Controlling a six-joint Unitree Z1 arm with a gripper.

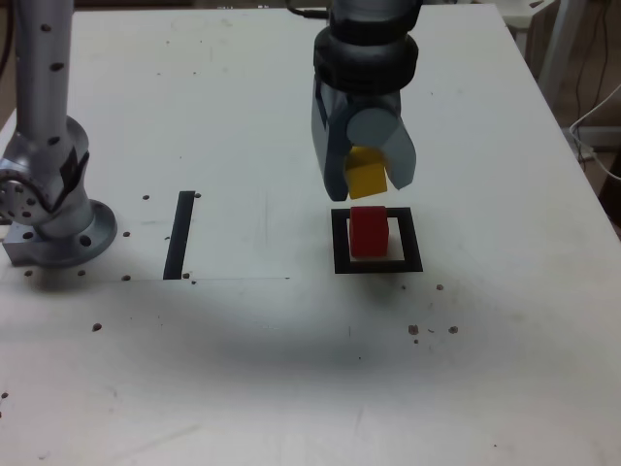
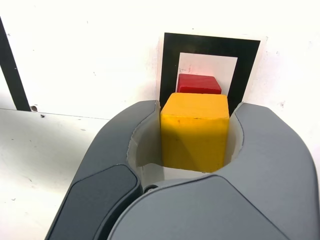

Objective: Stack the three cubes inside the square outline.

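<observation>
A red cube [image 1: 369,232] [image 2: 198,83] stands on the white centre of the black square outline [image 1: 338,243] [image 2: 169,65]. Just above it hangs a yellow cube [image 1: 366,179] [image 2: 195,131], clamped between the grey jaws of my gripper [image 1: 367,184] [image 2: 195,125], which is shut on it. The yellow cube is clear of the red one, slightly behind it in the exterior view. No green cube shows in either view.
A straight black tape strip [image 1: 179,235] [image 2: 11,70] lies on the white table [image 1: 243,116] to the exterior view's left of the outline. The arm's silver base [image 1: 49,218] stands at the exterior view's far left. Small dark specks dot the table.
</observation>
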